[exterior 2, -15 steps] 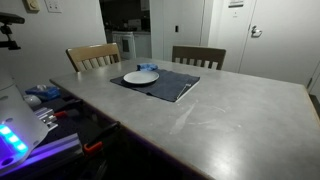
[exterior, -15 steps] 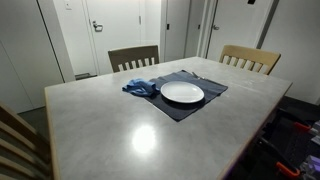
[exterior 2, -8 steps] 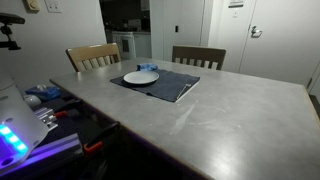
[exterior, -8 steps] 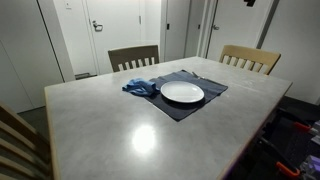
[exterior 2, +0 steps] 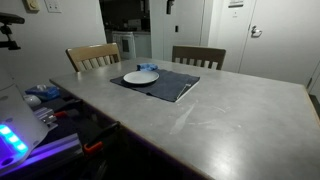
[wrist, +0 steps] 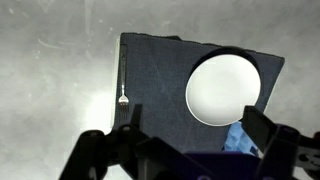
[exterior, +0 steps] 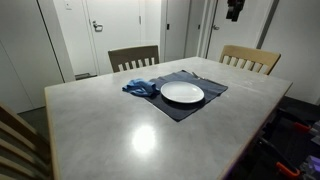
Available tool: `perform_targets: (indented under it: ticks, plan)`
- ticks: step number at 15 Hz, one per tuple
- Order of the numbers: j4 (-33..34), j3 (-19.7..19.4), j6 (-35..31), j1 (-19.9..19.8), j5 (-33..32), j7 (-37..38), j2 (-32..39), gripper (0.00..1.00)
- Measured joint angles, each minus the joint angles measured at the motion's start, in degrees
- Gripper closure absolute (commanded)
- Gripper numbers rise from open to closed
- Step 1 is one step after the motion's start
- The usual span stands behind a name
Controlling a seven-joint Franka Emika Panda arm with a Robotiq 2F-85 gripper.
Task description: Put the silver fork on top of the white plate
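The silver fork (wrist: 123,84) lies along one edge of a dark placemat (wrist: 155,95), tines at the mat's edge. The white plate (wrist: 225,87) sits empty on the same mat and shows in both exterior views (exterior: 182,93) (exterior 2: 141,77). My gripper (wrist: 195,140) hangs high above the mat, open and empty, its fingers spread wide apart. It shows at the top edge of both exterior views (exterior: 233,10) (exterior 2: 169,5). The fork is just a thin line in the exterior views.
A crumpled blue cloth (exterior: 140,87) lies beside the plate on the placemat (exterior: 195,106). The grey table (exterior: 120,125) has wooden chairs (exterior: 133,57) (exterior: 250,58) at its far side. Equipment clutter (exterior 2: 40,105) lies at one table end.
My gripper has come further down into the top of the exterior view. The plate, fork and cloth have not moved.
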State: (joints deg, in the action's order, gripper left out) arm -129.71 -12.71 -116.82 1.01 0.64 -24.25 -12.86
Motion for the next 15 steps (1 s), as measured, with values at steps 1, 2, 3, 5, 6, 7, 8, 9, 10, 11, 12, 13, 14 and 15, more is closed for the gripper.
perform_targets:
  ticks: [1, 2, 3, 5, 6, 7, 8, 9, 10, 11, 12, 13, 14, 15]
  plan:
    - [1.76, 0.0, 0.1, -0.16, 0.34, 0.0, 2.46, 0.0]
    - [3.54, 0.0, 0.12, -0.37, 0.86, -0.03, 4.89, 0.0]
    - [5.22, 0.0, 0.11, -0.67, 1.68, -0.15, 7.2, 0.0]
    - [8.38, 0.04, 0.79, -1.51, 4.76, -1.99, 11.62, 0.0]
    - [9.69, 0.04, 1.27, -1.92, 5.93, -3.05, 13.36, 0.0]
    - [10.59, 0.04, 1.55, -2.17, 6.44, -3.53, 14.55, 0.0]
    - [11.17, 0.04, 1.83, -2.28, 6.64, -3.7, 15.23, 0.0]
    - [11.41, 0.05, 2.06, -2.29, 6.65, -3.71, 15.38, 0.0]
    - [11.58, 0.09, 2.2, -2.29, 6.65, -3.71, 15.37, 0.0]
    - [11.72, 0.1, 2.3, -2.3, 6.65, -3.71, 15.36, 0.0]
    - [11.74, 0.41, 2.2, -2.5, 6.64, -3.63, 15.34, 0.0]
    - [11.73, 0.91, 2.12, -2.78, 6.64, -3.57, 15.35, 0.0]
    - [11.65, 1.44, 1.97, -2.97, 6.64, -3.38, 15.36, 0.0]
    - [11.53, 1.96, 1.71, -3.06, 6.64, -3.13, 15.53, 0.0]
